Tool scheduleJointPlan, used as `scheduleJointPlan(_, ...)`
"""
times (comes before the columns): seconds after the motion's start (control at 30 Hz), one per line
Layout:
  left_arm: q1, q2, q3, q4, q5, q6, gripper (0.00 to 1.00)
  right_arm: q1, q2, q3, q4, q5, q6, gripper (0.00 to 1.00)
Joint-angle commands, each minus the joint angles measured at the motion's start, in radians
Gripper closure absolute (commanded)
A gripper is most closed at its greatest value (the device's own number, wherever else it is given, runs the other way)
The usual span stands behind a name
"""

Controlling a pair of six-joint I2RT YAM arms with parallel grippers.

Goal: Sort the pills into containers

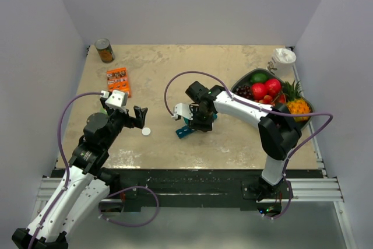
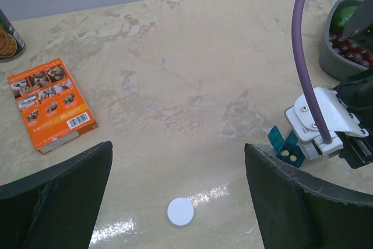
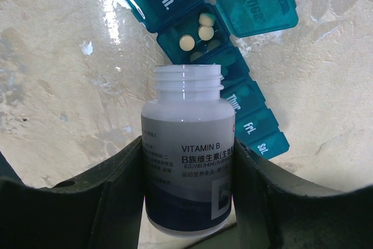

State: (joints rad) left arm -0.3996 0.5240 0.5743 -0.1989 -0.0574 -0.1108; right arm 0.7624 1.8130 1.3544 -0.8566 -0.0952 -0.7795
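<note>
Right gripper (image 3: 187, 144): we find it clamped on the lower body of a white plastic bottle (image 3: 187, 94) with a dark blue label band reading "VITAMIN B". Both fingers press the bottle's sides.
Bottle mouth: uncapped, with the threaded neck bare, and pointing toward the organiser's open compartment. We cannot tell whether the bottle holds anything.
Containers: a narrow teal-blue plastic pill-organiser strip (image 3: 249, 106) lies flat on the beige marble-patterned table (image 1: 175, 68), near its middle and just beyond the bottle mouth. In the top view the right gripper covers most of the strip.
Lids: we read "Mon.", "Thur.", "Fri." and "Sat." on shut lids. The "Tues" lid (image 3: 256, 1) stands flipped open.
Pills: three small round cream pills (image 3: 186, 42) lie in the open compartment next to "Mon."
Left gripper (image 2: 178, 150): the jaws are spread wide with nothing between them. It hangs over the table to the left of the organiser, apart from it.
Disc: a flat white round disc (image 2: 180, 211) lies on the table below the gap between the left fingers, touching neither.
Other items: an orange rectangular cardboard box (image 2: 51, 106) lies flat toward the left. A tin can (image 1: 105, 51) stands in the far left corner. A grey tray (image 1: 240, 81) of fruit sits at the right, with a white cup (image 1: 284, 56) behind it.
</note>
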Motion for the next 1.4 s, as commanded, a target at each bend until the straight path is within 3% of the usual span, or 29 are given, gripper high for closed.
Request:
scheduleJointPlan(0.0, 0.007, -0.009, 0.016, 0.038, -0.012, 0.017, 0.01, 0.006, 0.0, 0.046, -0.009, 0.011, 0.014, 1.0)
scheduleJointPlan(0.53, 0.007, -0.013, 0.015, 0.038, -0.019, 0.014, 0.01, -0.02, -0.07, 0.005, 0.028, -0.126, 0.037, 1.0)
scheduleJointPlan(0.93, 0.007, 0.013, 0.022, 0.007, 0.016, -0.036, 0.01, -0.167, -0.357, -0.09, 0.114, -0.598, 0.043, 1.0)
scheduleJointPlan(1.13, 0.007, 0.047, 0.019, -0.059, 0.125, -0.242, 0.01, -0.288, -0.532, -0.165, 0.289, -0.912, 0.143, 1.0)
scheduleJointPlan(1.3, 0.007, 0.088, 0.054, -0.135, 0.154, -0.352, 0.01, -0.39, -0.621, -0.261, 0.712, -1.168, 0.383, 1.0)
scheduleJointPlan(1.37, 0.007, 0.093, 0.065, -0.158, 0.159, -0.366, 0.01, -0.396, -0.618, -0.265, 0.953, -1.233, 0.592, 1.0)
